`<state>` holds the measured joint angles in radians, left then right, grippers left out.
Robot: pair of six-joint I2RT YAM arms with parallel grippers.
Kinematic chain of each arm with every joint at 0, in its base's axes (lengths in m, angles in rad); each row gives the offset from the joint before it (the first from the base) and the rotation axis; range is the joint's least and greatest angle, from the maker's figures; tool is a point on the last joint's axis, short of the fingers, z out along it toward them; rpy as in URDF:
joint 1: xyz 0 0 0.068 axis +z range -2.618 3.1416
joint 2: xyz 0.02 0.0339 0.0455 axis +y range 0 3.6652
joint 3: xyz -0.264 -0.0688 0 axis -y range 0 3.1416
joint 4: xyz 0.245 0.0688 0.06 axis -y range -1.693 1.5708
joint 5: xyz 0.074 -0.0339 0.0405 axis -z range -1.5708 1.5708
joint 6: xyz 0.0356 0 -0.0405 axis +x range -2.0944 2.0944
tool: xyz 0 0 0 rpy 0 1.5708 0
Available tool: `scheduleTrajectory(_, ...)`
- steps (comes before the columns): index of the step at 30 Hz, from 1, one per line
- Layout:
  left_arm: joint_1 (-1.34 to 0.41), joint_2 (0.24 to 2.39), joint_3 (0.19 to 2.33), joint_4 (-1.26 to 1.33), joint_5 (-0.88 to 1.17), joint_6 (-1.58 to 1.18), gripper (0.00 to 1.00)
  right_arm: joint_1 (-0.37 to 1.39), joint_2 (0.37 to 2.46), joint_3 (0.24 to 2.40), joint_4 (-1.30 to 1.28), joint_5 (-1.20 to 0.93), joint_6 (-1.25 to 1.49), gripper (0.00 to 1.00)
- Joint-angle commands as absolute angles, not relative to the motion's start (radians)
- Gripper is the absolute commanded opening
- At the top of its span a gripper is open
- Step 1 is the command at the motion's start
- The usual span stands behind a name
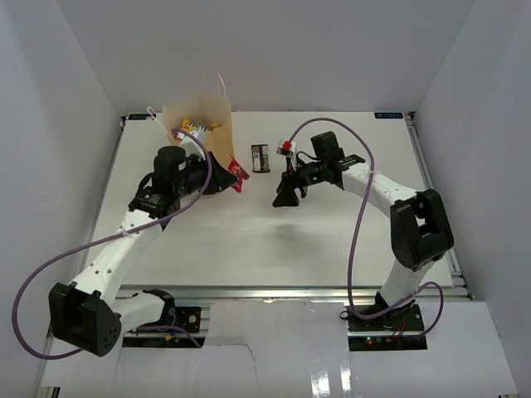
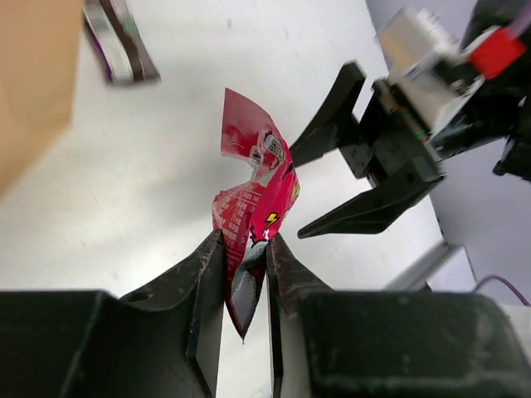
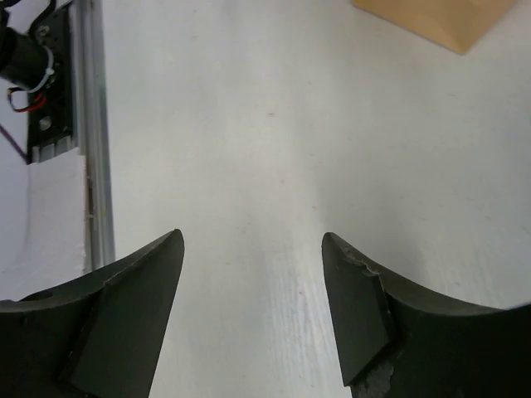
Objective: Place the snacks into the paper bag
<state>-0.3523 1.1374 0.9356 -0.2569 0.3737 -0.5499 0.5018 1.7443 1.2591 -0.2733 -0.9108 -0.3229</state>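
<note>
A crumpled red packet point(image 2: 257, 191) is pinched by its lower end in my left gripper point(image 2: 246, 245), which is shut on it. In the top view that red packet point(image 1: 236, 177) hangs at the left gripper point(image 1: 224, 181), just right of the paper bag point(image 1: 217, 112). The tan bag stands upright at the back left with yellow packets point(image 1: 194, 128) inside. A dark brown bar point(image 1: 260, 157) lies on the table beside the bag. My right gripper point(image 3: 253, 240) stands open above bare table with nothing between its fingers; it faces the red packet from the right point(image 2: 332, 186).
White enclosure walls close in the table on three sides. An aluminium rail point(image 3: 90, 124) runs along the table edge in the right wrist view. A corner of the bag point(image 3: 440, 21) shows at the top right there.
</note>
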Motion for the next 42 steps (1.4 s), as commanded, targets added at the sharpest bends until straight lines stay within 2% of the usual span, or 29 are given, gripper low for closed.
scheduleTrajectory(1, -0.338, 1.137, 1.099, -0.396, 0.252, -0.368, 0.18, 0.460, 1.706, 1.322, -0.310, -0.876, -0.374, 0.73)
scheduleTrajectory(11, -0.270, 1.304, 1.479, -0.399, 0.060, -0.333, 0.17, 0.453, 1.770, 1.443, -0.325, -0.747, -0.299, 0.73)
scheduleTrajectory(14, -0.233, 1.383, 1.528, -0.429, 0.022, -0.342, 0.17, 0.465, 1.802, 1.506, -0.299, -0.625, -0.232, 0.73)
scheduleTrajectory(19, -0.204, 1.485, 1.584, -0.456, -0.052, -0.373, 0.22, 0.517, 1.864, 1.578, -0.151, -0.221, -0.045, 0.73)
scheduleTrajectory(20, -0.203, 1.496, 1.607, -0.460, -0.063, -0.377, 0.26, 0.517, 1.884, 1.616, -0.144, -0.189, -0.010, 0.74)
scheduleTrajectory(21, -0.196, 1.506, 1.620, -0.465, -0.067, -0.382, 0.39, 0.518, 1.907, 1.641, -0.143, -0.151, 0.052, 0.74)
scheduleTrajectory(23, -0.189, 1.534, 1.661, -0.472, -0.045, -0.390, 0.53, 0.522, 1.988, 1.728, -0.159, -0.140, 0.080, 0.74)
scheduleTrajectory(24, -0.187, 1.543, 1.676, -0.482, -0.037, -0.390, 0.68, 0.525, 2.041, 1.752, -0.164, -0.120, 0.096, 0.74)
scheduleTrajectory(27, -0.187, 1.555, 1.736, -0.499, 0.001, -0.391, 0.82, 0.534, 2.109, 1.828, -0.160, -0.075, 0.101, 0.74)
scheduleTrajectory(29, -0.186, 1.525, 1.750, -0.502, 0.096, -0.390, 0.86, 0.540, 2.167, 1.870, -0.147, -0.045, 0.120, 0.73)
scheduleTrajectory(32, -0.186, 1.451, 1.720, -0.499, 0.188, -0.368, 0.87, 0.545, 2.241, 1.908, -0.124, -0.028, 0.143, 0.73)
scheduleTrajectory(35, -0.187, 1.271, 1.550, -0.465, 0.288, -0.360, 0.94, 0.558, 2.321, 1.976, -0.112, 0.026, 0.158, 0.72)
scheduleTrajectory(37, -0.186, 1.100, 1.363, -0.446, 0.316, -0.382, 0.98, 0.577, 2.374, 2.025, -0.100, 0.041, 0.160, 0.71)
scheduleTrajectory(42, -0.184, 0.777, 1.025, -0.466, 0.308, -0.510, 0.98, 0.609, 2.451, 2.063, -0.095, 0.119, 0.166, 0.68)
